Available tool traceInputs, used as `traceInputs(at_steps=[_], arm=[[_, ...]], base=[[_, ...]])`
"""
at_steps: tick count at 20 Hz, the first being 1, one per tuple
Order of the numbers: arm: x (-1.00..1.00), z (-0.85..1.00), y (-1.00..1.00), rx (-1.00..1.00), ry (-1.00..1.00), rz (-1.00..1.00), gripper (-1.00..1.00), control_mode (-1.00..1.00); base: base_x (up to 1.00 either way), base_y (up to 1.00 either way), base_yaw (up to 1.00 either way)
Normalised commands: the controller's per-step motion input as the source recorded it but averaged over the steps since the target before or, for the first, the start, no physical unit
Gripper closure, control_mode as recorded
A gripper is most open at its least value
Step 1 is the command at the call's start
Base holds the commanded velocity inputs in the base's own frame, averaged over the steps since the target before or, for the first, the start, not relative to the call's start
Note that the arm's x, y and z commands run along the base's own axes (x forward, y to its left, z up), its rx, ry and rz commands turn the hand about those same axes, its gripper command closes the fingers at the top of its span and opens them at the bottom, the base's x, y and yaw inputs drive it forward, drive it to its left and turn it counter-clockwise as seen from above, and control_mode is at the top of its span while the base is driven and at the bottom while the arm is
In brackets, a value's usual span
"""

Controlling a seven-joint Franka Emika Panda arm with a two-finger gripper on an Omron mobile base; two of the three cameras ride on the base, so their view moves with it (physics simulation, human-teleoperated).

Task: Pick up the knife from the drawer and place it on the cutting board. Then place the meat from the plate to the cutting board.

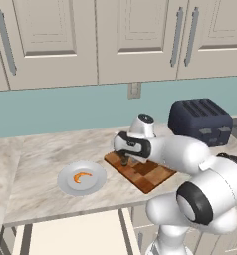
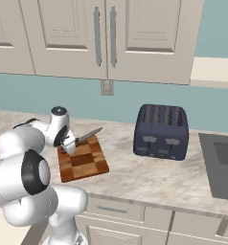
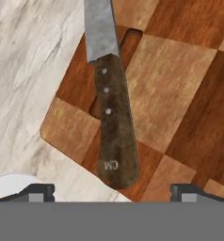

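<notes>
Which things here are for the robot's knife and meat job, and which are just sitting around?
For the job:
knife, lying on the cutting board
meat on the plate
drawer, pulled open below the counter
gripper, open over the knife handle

Just sitting around:
toaster
wall outlet
upper cabinets
</notes>
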Motion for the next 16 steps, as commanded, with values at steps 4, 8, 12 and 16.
traceInputs(at_steps=[4, 8, 12, 16], arm=[[-0.17, 0.49, 0.36, 0.00, -0.01, 0.03, -1.00, -1.00], [0.00, 0.23, 0.48, 0.00, 0.04, 0.12, -1.00, -1.00], [0.13, 0.09, 0.52, 0.00, 0.13, 0.19, -1.00, -1.00], [0.18, 0.03, 0.53, 0.00, 0.11, 0.22, -1.00, -1.00]], base=[[0.00, 0.00, 0.00], [0.00, 0.00, 0.00], [0.00, 0.00, 0.00], [0.00, 0.00, 0.00]])
